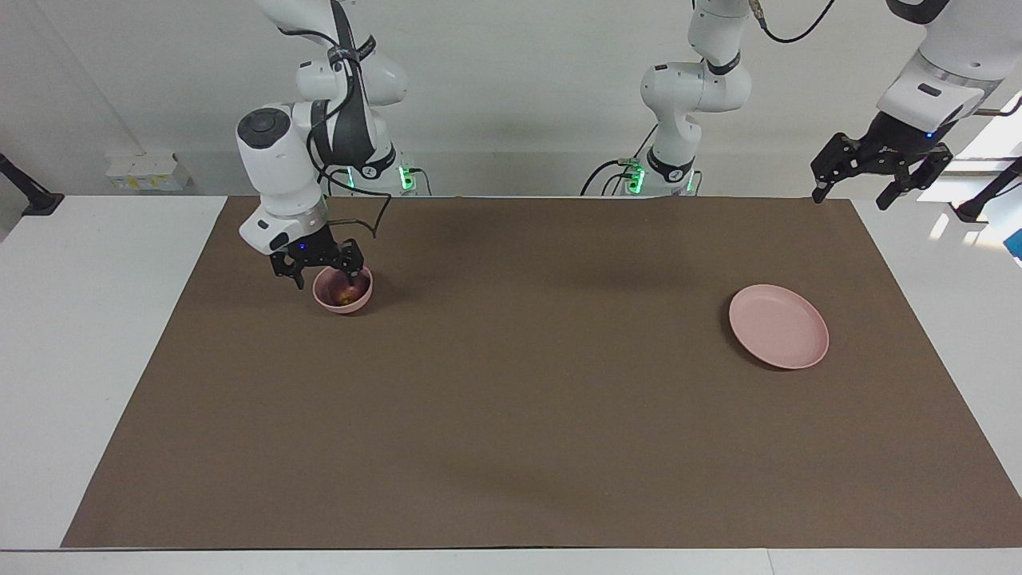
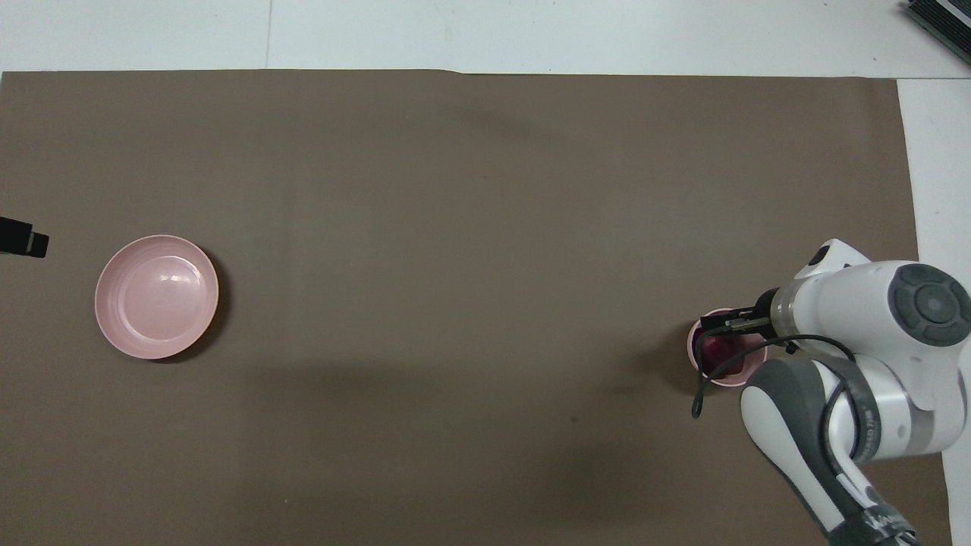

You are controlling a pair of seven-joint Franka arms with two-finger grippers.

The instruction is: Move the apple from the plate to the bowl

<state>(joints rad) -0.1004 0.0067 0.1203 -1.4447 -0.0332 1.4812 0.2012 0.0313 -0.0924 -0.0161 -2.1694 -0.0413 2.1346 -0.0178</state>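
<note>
The dark red apple (image 1: 345, 296) lies in the small pink bowl (image 1: 343, 304) at the right arm's end of the table; it also shows in the overhead view (image 2: 717, 350) inside the bowl (image 2: 730, 381). My right gripper (image 1: 323, 273) is open and empty, just above the bowl's rim on the side farther from the robots, apart from the apple. The flat pink plate (image 1: 778, 326) is empty at the left arm's end, and shows in the overhead view (image 2: 156, 296). My left gripper (image 1: 848, 201) is open and waits high over the table's corner past the plate.
A brown mat (image 1: 527, 399) covers most of the white table (image 1: 96, 319). The right arm's white wrist (image 2: 895, 318) hangs over the mat's edge beside the bowl. A dark object (image 2: 941, 19) lies at the table's corner farthest from the robots.
</note>
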